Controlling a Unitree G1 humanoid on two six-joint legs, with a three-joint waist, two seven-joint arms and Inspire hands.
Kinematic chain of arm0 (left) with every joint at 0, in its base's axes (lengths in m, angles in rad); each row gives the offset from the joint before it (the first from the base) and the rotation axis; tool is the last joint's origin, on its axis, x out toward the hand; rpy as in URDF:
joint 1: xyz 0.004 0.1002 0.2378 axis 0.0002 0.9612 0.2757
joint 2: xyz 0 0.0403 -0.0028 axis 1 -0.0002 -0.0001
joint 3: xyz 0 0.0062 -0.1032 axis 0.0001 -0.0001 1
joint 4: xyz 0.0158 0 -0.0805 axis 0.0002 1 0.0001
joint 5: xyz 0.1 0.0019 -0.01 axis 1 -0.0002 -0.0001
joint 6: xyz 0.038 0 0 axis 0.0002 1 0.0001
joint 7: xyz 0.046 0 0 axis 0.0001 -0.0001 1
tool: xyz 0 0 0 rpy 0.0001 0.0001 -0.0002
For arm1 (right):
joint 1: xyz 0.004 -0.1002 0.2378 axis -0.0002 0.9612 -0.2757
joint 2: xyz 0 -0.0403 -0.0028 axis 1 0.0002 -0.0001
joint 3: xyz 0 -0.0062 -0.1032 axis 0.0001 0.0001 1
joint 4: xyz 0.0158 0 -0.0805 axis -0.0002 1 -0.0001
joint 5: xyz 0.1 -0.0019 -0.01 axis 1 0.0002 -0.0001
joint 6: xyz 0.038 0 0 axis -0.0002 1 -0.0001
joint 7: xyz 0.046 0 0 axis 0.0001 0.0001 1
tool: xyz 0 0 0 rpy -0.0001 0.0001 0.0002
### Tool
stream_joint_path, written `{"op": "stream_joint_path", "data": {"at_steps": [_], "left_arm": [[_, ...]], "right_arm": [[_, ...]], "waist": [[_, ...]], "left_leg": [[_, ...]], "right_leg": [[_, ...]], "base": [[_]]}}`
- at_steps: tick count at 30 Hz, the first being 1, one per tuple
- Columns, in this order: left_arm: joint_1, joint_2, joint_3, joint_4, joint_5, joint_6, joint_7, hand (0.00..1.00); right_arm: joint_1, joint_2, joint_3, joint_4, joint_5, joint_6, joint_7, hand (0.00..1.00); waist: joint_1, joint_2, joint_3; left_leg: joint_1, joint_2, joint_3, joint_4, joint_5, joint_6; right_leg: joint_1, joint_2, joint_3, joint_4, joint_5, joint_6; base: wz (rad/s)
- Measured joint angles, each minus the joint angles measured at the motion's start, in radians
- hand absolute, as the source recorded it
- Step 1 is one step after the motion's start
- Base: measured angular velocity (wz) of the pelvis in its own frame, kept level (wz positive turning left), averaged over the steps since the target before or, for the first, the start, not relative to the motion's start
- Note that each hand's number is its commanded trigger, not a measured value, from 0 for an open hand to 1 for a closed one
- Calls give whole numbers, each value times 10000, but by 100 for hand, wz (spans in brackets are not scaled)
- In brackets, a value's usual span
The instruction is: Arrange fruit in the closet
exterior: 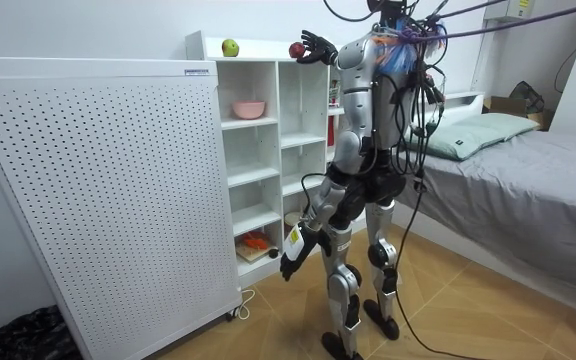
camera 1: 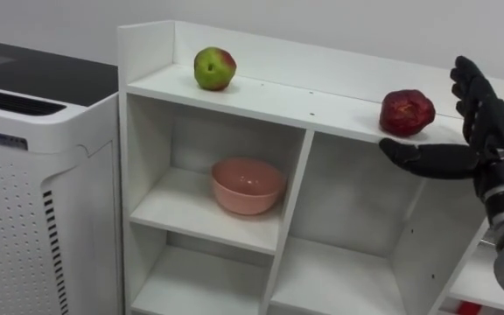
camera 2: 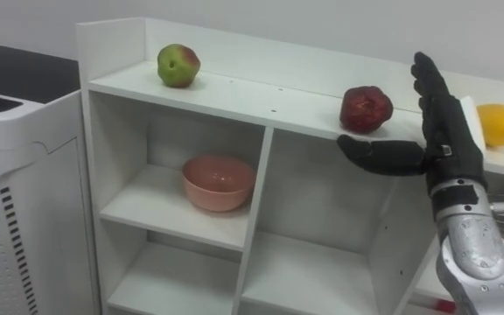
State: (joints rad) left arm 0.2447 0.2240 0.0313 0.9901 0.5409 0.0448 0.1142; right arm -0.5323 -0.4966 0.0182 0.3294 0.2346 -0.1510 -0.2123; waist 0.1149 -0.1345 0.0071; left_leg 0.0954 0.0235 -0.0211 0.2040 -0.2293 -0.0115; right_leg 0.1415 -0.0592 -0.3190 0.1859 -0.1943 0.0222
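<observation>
A dark red fruit (camera 1: 407,113) rests on the top board of the white closet (camera 1: 278,98), toward its right. My right hand (camera 1: 486,131) is open just to the right of it, fingers straight up and thumb reaching under the fruit's level, apart from it. A green-and-red apple (camera 1: 214,68) sits at the left end of the same board. An orange-yellow fruit (camera 2: 500,124) lies further right, behind my hand. In the room view I stand facing the closet, and my left hand (exterior: 288,265) hangs at my side.
A pink bowl (camera 1: 248,185) sits in the upper left compartment. A white perforated appliance (camera 1: 33,192) stands against the closet's left side. Small items (exterior: 253,243) lie on a low shelf. A bed (exterior: 528,190) is behind me.
</observation>
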Motion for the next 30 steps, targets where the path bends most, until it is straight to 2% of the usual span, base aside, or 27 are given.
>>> {"op": "stream_joint_path", "data": {"at_steps": [1,2,9,15,30], "left_arm": [[0,0,0,2,0,0,-2,0],[0,0,0,3,0,0,-2,0],[-8,4,-44,6,-3,0,-33,0],[3,11,-57,7,-8,0,-182,0],[-209,96,-30,181,-204,-10,-76,0]], "right_arm": [[0,0,4,0,-3,0,0,97],[0,0,5,0,-4,0,1,100],[0,-26,328,-3,-211,-129,345,100],[-326,-28,367,196,-229,-80,227,100],[-558,-22,493,-14,-454,-95,146,100]], "waist": [[2,0,0],[2,0,0],[-32,3,0],[-4,37,12],[280,124,18]], "left_leg": [[0,0,0,0,0,0],[0,0,0,0,0,0],[0,-1,3,21,2,-3],[-1,-1,-4,27,14,-8],[40,2,21,33,20,-2]], "right_leg": [[0,0,0,0,0,0],[0,0,0,0,0,0],[5,-3,1,13,0,-1],[13,-3,-11,12,1,-2],[14,3,106,0,1,-1]], "base": [[0],[0],[0],[0],[0]]}}
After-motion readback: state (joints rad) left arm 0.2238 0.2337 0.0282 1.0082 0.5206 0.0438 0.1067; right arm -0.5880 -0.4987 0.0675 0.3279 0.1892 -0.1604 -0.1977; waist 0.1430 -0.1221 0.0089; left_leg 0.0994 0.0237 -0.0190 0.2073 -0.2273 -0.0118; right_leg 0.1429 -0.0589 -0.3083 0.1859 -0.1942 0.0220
